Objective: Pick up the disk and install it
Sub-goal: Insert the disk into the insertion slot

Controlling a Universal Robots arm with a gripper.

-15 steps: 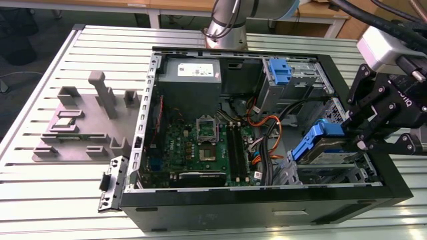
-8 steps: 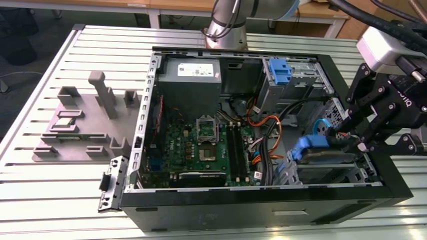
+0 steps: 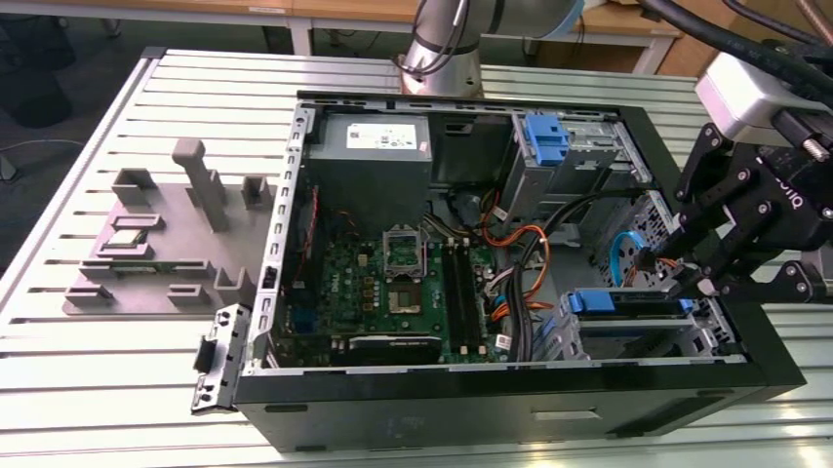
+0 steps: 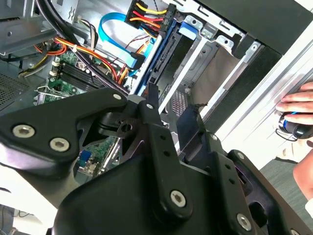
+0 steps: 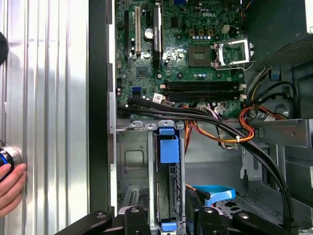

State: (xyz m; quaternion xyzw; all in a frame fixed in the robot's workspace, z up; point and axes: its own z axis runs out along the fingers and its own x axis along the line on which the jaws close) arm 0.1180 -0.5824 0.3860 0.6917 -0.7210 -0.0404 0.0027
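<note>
Watching the first wrist view, I see the disk [image 5: 168, 188] slotted on edge in the drive bay [image 5: 131, 161] of the computer case [image 5: 98, 98], directly between my jaws, which sit spread open on either side of it with slim gaps.

The slotted silver tabletop [image 3: 104, 146] lay under everything, its ridges running lengthwise. Right on it sat the open black computer case [image 3: 521, 400], on its side, taking up the middle and the exterior view's right. Over on the exterior view's left, apart from the case, a grey fixture block [image 3: 156, 258] stood with its posts upright. My arm's base [image 3: 440, 58] rose at the far edge, behind the case. In the first wrist view a person's hand [image 5: 11, 188] rested on the tabletop, apart from the case's wall.
</note>
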